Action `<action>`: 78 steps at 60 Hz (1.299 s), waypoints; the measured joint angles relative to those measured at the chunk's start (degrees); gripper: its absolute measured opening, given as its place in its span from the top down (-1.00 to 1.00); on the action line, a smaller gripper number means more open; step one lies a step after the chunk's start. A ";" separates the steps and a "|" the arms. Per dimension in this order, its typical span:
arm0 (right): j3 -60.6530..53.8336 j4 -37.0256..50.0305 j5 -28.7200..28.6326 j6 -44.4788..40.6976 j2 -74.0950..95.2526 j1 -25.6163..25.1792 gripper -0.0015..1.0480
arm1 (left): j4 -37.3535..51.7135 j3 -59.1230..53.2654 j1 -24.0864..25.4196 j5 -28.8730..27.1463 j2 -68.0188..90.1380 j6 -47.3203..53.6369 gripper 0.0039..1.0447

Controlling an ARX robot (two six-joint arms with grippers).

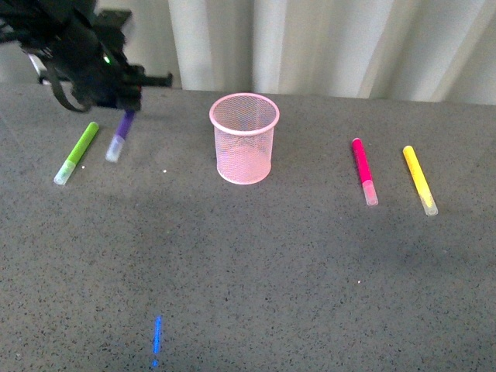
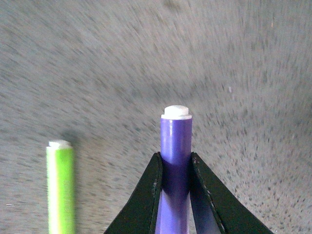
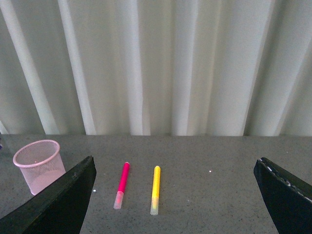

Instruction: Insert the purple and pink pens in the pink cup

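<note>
My left gripper is shut on the purple pen, which hangs tilted above the table at the far left, clear cap downward. In the left wrist view the purple pen sits clamped between the two black fingers. The pink cup stands upright at the centre back, to the right of that gripper. The pink pen lies flat on the right side. My right gripper is open and held high; the pink pen and pink cup show between and beside its fingers.
A lime-green marker lies on the table just left of the held pen, also seen as the green marker in the left wrist view. A yellow marker lies right of the pink pen. White curtains hang behind the grey table.
</note>
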 joint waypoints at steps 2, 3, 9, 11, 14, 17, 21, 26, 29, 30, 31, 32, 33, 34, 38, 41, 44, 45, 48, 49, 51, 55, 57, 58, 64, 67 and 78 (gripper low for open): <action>0.00 0.00 0.00 0.00 0.00 0.00 -0.87 | 0.92 -0.35 0.57 -0.04 -1.20 -0.13 0.76; 0.00 0.00 0.00 0.00 0.00 0.00 -0.87 | 1.81 -0.61 1.14 -0.09 -2.45 -0.37 0.76; 0.00 0.00 0.00 0.00 0.00 0.00 -0.87 | 5.42 -1.60 3.21 1.22 -7.65 -2.21 0.76; 0.00 0.00 0.00 0.00 0.00 0.00 -0.87 | 7.04 -2.03 3.89 1.42 -9.51 -3.02 0.76; 0.00 0.00 0.00 0.00 0.00 0.00 -0.87 | 9.35 -2.84 4.61 1.75 -12.00 -4.20 0.76; 0.00 0.00 0.00 0.00 0.00 0.00 -0.87 | 14.64 -5.27 5.25 2.60 -16.13 -7.52 0.76; 0.00 0.00 0.00 0.00 0.00 0.00 -0.87 | 18.60 -7.50 5.01 2.95 -18.23 -9.90 0.76; 0.00 0.00 0.00 0.00 0.00 0.00 -0.87 | 23.82 -10.84 3.58 2.80 -19.69 -12.83 0.76; 0.00 0.00 0.00 0.00 0.00 0.00 -0.87 | 26.49 -12.50 2.58 2.84 -19.87 -14.64 0.76; 0.00 0.00 0.00 0.00 0.00 0.00 -0.87 | 27.78 -13.27 1.99 2.82 -19.87 -15.02 0.76; 0.00 0.00 0.00 0.00 0.00 0.00 -0.87 | 28.39 -13.64 1.70 2.82 -19.85 -15.10 0.76; 0.00 0.00 0.00 0.00 0.00 0.00 -0.87 | 29.00 -14.01 1.40 2.82 -19.87 -15.56 0.76; 0.00 0.00 0.00 0.00 0.00 0.00 -0.87 | 30.25 -14.75 0.83 2.86 -19.85 -16.09 0.76; 0.00 0.00 0.00 0.00 0.00 0.00 -0.87 | 30.93 -15.13 0.52 2.86 -19.82 -16.52 0.76; 0.00 0.00 0.00 0.00 0.00 0.00 -0.87 | 34.67 -17.03 -1.27 2.51 -19.56 -18.14 0.76; 0.00 0.00 -0.02 0.00 0.00 0.00 -0.87 | 37.86 -18.12 -2.73 2.21 -19.23 -19.67 0.76; 0.00 0.00 0.00 0.00 0.00 0.00 -0.87 | 40.30 -18.69 -3.83 1.97 -18.86 -21.14 0.76; 0.00 0.00 0.00 0.00 0.00 0.00 -0.87 | 41.42 -18.88 -4.33 1.49 -18.69 -21.64 0.76; 0.00 0.00 0.00 0.00 0.00 0.00 -0.87 | 43.63 -19.21 -5.25 1.09 -18.18 -22.99 0.76; 0.00 0.00 0.00 0.00 0.00 0.00 -0.87 | 44.65 -19.34 -5.66 0.85 -17.97 -23.41 0.76; 0.00 0.00 0.00 0.00 0.00 0.00 -0.87 | 46.34 -19.74 -6.32 0.22 -17.64 -23.98 0.76; 0.00 0.00 0.00 0.00 0.00 0.00 -0.87 | 49.90 -20.79 -7.37 -0.46 -16.85 -25.14 0.76; 0.00 0.00 0.00 0.00 0.00 0.00 -0.87 | 51.47 -21.31 -7.82 -0.74 -16.46 -25.55 0.76; 0.00 0.00 0.00 0.00 0.00 0.00 -0.87 | 52.02 -21.51 -8.00 -0.94 -16.31 -25.62 0.76; 0.00 0.00 0.00 0.00 0.00 0.00 -0.87 | 57.61 -23.85 -9.40 -2.47 -15.34 -27.65 0.76; 0.00 0.00 0.00 0.00 0.00 0.00 -0.87 | 60.83 -25.40 -10.14 -3.30 -14.86 -28.06 0.76; 0.00 0.00 0.00 0.00 0.00 0.00 -0.87 | 72.28 -31.58 -12.96 -3.89 -13.18 -30.88 0.76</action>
